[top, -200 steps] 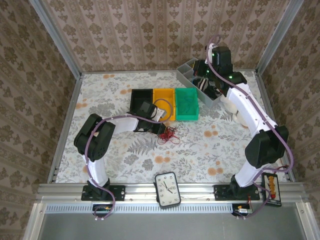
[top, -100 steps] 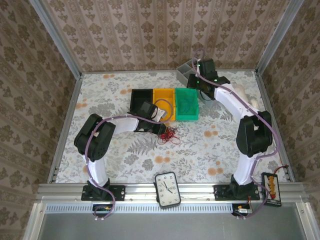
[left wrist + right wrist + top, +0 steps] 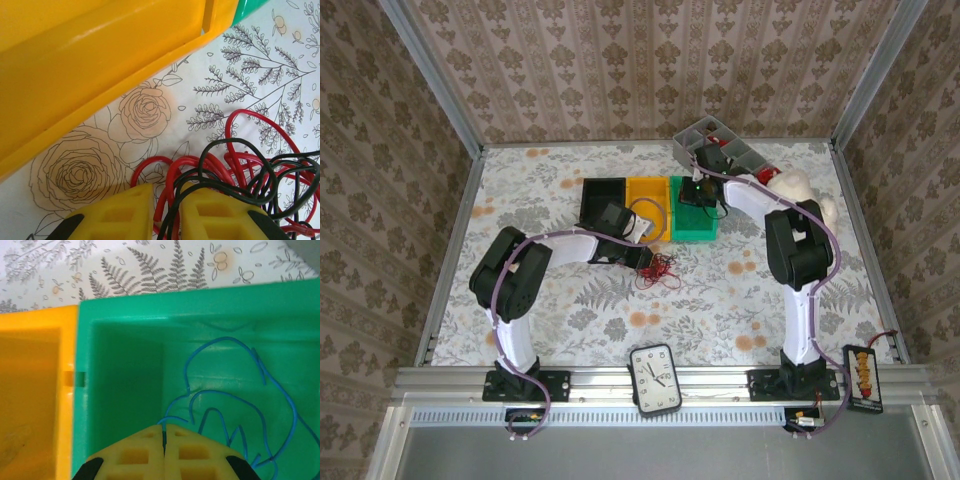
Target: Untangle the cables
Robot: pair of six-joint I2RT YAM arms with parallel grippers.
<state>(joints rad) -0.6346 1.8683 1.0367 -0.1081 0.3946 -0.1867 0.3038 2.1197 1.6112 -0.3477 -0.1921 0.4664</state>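
- Nearest you on the worktop [image 3: 560, 300], just in front of the yellow bin [image 3: 648, 181], lies the red and black tangle [image 3: 661, 270]. The two colours loop through each other there, so this part of the job is not done.
- Your left gripper [image 3: 166, 192] sits low on that tangle [image 3: 235, 170]. Its jaws are drawn in to a narrow slot, with red and black strands running through the slot, so it has hold of the bunch at its back left edge.
- Further back, the blue cable [image 3: 225, 338] is already apart from the other two. It lies in loose curves inside the green bin [image 3: 200, 295], next to the yellow bin [image 3: 35, 320].
- Your right gripper [image 3: 164, 432] hangs over the green bin [image 3: 692, 232] with its fingers pressed tight together. One blue strand runs right up to the seam at the tips, so it looks pinched there and not yet let go.
- As I judge it, roughly a third is done: blue is sorted, and red and black are left to pull apart.
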